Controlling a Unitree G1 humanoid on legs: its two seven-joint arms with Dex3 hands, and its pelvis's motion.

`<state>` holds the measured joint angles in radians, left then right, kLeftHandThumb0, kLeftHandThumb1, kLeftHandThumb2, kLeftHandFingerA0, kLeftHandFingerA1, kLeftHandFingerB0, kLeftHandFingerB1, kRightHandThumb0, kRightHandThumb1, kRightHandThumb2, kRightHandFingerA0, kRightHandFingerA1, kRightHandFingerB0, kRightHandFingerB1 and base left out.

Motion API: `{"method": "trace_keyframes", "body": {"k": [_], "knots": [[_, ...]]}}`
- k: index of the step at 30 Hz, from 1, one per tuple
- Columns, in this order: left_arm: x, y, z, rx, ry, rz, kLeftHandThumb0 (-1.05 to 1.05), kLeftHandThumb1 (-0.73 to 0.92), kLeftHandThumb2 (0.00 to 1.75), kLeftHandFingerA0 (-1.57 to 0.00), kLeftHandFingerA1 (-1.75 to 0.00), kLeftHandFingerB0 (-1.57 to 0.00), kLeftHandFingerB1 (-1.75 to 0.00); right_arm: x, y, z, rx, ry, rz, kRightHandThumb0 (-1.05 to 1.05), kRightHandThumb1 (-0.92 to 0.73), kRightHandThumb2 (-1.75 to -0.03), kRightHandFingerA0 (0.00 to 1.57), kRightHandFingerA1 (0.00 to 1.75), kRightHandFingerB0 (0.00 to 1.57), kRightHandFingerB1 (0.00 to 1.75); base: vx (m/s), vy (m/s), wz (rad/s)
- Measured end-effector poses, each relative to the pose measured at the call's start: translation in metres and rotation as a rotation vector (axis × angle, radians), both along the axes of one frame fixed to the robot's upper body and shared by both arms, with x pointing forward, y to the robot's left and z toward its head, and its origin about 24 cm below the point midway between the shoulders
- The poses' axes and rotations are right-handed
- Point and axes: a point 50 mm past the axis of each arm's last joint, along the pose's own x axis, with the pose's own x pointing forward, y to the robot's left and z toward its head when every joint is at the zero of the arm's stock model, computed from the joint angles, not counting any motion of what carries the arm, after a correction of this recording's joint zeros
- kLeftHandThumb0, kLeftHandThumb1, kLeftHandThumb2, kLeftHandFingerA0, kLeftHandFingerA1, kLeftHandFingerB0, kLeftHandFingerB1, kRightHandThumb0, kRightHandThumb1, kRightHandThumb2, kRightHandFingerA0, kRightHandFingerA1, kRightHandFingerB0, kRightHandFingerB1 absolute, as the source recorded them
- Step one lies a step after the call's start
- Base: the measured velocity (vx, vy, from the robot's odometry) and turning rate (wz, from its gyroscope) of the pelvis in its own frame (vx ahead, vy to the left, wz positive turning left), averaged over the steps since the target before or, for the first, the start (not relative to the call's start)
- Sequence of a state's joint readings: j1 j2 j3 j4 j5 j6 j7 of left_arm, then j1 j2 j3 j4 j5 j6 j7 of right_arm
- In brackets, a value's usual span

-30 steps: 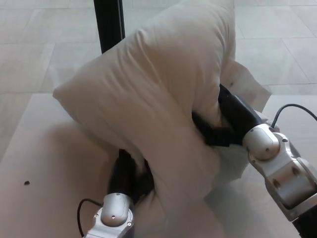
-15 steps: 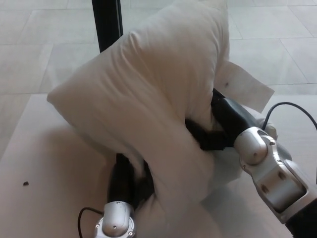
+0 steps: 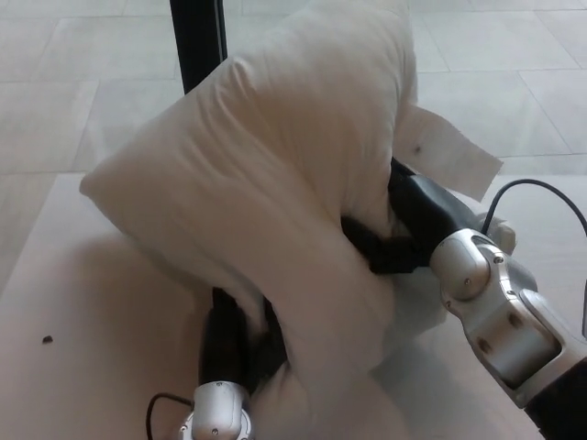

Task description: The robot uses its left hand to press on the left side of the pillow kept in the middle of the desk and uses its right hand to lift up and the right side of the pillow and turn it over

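The floor (image 3: 73,110) of large pale tiles with thin grout lines fills the upper part of the head view, from nine o'clock round to three o'clock, and a black upright post (image 3: 197,41) rises over it at about eleven o'clock. Below it the pale cream desk (image 3: 83,312) spreads across the lower half, its far edge running level at about nine o'clock, with a small dark speck (image 3: 48,339) lying on it toward eight o'clock. The pillow (image 3: 275,183), off-white and softly creased, stands reared up over the middle of the desk, folded over on itself, its upper end reaching twelve o'clock and its lower end resting on the desk near six o'clock. A white label tag (image 3: 445,151) juts from the pillow's edge at two o'clock; a small dark mark shows on it, but no writing can be read. The right hand (image 3: 385,243), at about four o'clock, has its black fingers closed on the pillow's raised side. The left hand (image 3: 240,335), at six o'clock, is pushed in under the pillow's lower fold, touching it; whether its fingers are spread or curled cannot be told
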<state>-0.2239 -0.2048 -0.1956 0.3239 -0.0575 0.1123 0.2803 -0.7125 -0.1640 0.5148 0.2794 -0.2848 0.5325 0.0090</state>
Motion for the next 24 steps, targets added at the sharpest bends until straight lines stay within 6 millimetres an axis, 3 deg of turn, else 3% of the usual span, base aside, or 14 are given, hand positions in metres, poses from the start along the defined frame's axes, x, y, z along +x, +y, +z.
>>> {"method": "trace_keyframes", "body": {"k": [1,2,3,4,5,6,9,10,11,12,19,20,22,24], "knots": [[0.000,0.000,-0.001,0.000,0.001,0.000,-1.05,0.70,1.04,-0.12,-0.52,0.00,-0.01,0.000,0.000,0.000,0.000,-0.002,0.000,-0.70,-0.46,-0.93,1.18,1.42,0.29,0.60,0.00,0.000,0.00],[0.000,0.000,-0.001,0.000,0.001,0.001,-1.05,0.69,1.05,-0.07,-0.40,0.00,-0.02,0.000,0.000,0.001,0.000,-0.004,0.000,-0.77,-0.63,-0.59,0.32,0.90,0.30,0.44,0.00,0.000,0.00],[0.000,0.000,-0.002,-0.002,0.001,0.001,-1.05,0.69,1.05,-0.07,-0.40,0.00,-0.02,0.000,0.000,0.001,0.001,-0.005,0.000,-0.77,-0.63,-0.59,0.32,0.90,0.30,0.44,0.00,0.000,0.00],[0.000,0.000,-0.002,-0.003,0.001,0.001,-1.02,0.78,1.11,-0.20,-0.52,0.00,0.00,-0.001,0.000,0.002,0.007,-0.008,0.001,-0.74,-0.61,-0.59,0.38,0.71,0.29,0.42,0.00,0.000,0.00],[0.000,0.000,-0.002,-0.004,0.000,0.002,-0.90,0.74,1.04,-0.11,-0.46,0.00,0.00,-0.001,0.000,0.002,0.012,-0.010,0.001,-0.71,-0.61,-0.58,0.40,0.60,0.29,0.41,0.00,0.000,0.00],[0.000,-0.001,-0.001,-0.003,-0.006,-0.001,-1.05,0.81,1.16,-0.09,-0.34,0.00,-0.03,-0.002,-0.001,0.003,0.030,-0.011,-0.003,-0.70,-0.63,-0.59,0.40,0.67,0.22,0.38,0.00,0.000,0.00],[0.000,-0.001,0.000,0.001,-0.014,-0.005,-1.05,0.80,1.18,-0.12,-0.45,0.00,-0.06,-0.003,-0.006,0.008,0.096,-0.018,-0.024,-0.68,-0.60,-0.58,0.47,0.69,0.27,0.37,0.00,0.000,0.00],[0.001,0.000,0.001,0.002,-0.017,-0.005,-0.60,0.89,0.75,-0.17,-0.79,-0.02,-0.13,-0.004,-0.009,0.010,0.123,-0.023,-0.034,-0.67,-0.64,-0.60,0.59,0.73,0.32,0.36,0.00,0.000,0.00],[0.001,0.000,0.001,0.001,-0.018,-0.004,-0.83,0.72,1.01,-0.04,-0.62,0.00,-0.06,-0.004,-0.011,0.011,0.146,-0.026,-0.043,-0.63,-0.68,-0.61,0.46,0.56,0.30,0.33,0.00,0.000,0.00],[0.001,0.001,0.001,-0.001,-0.019,0.000,-1.01,0.69,1.04,-0.11,-0.50,0.00,-0.07,-0.004,-0.015,0.014,0.177,-0.032,-0.056,-0.64,-0.66,-0.60,0.43,0.51,0.30,0.32,0.00,0.000,0.00],[0.001,0.016,0.003,0.001,-0.034,0.004,-0.88,0.64,0.95,-0.08,-0.45,0.00,0.00,-0.005,-0.047,0.027,0.384,-0.053,-0.147,-0.79,-0.63,-0.59,0.40,0.46,0.32,0.31,0.00,0.000,0.00],[0.001,0.019,0.003,0.004,-0.036,0.003,-0.95,0.68,1.01,-0.06,-0.49,0.00,-0.04,-0.006,-0.052,0.027,0.407,-0.051,-0.158,-0.78,-0.49,-0.89,0.35,0.54,0.26,0.45,0.00,0.000,0.00],[0.001,0.030,0.004,0.016,-0.040,0.004,-0.86,0.63,0.93,-0.07,-0.41,0.00,0.00,-0.007,-0.067,0.026,0.464,-0.042,-0.193,-0.78,-0.50,-0.90,0.35,0.54,0.25,0.44,0.00,0.000,0.00],[0.001,0.041,0.004,0.028,-0.044,0.006,-1.02,0.70,1.05,-0.14,-0.36,0.00,-0.03,-0.009,-0.079,0.024,0.508,-0.031,-0.220,-0.77,-0.51,-0.89,0.31,0.52,0.22,0.44,0.00,0.000,0.00]]}}
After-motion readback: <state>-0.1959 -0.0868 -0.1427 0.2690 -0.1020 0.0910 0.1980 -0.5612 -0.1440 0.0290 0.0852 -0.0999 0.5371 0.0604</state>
